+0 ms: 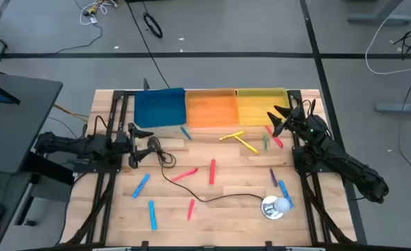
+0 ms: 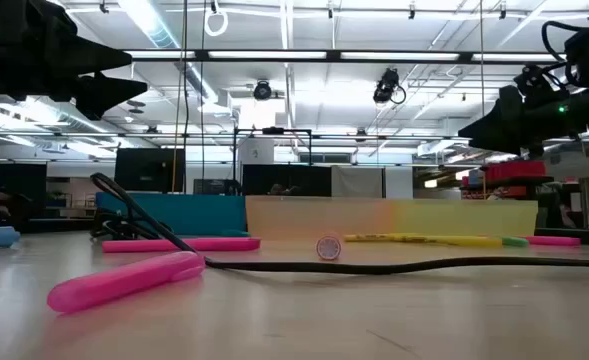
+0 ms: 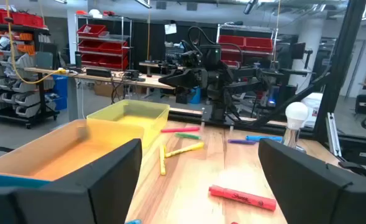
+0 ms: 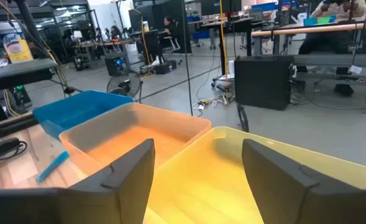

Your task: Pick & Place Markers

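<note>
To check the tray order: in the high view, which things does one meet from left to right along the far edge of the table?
Left gripper → blue tray → orange tray → yellow tray → right gripper.

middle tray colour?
Orange; the middle tray sits between the blue and yellow ones, clearest in the high view.

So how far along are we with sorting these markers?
Barely started, by the look of it. The blue tray, orange tray and yellow tray all look empty. Nothing is in hand: the right gripper hovers by the yellow tray, jaws open and empty, and the left gripper waits open at the left. All markers, like the red one, lie on the table.
</note>
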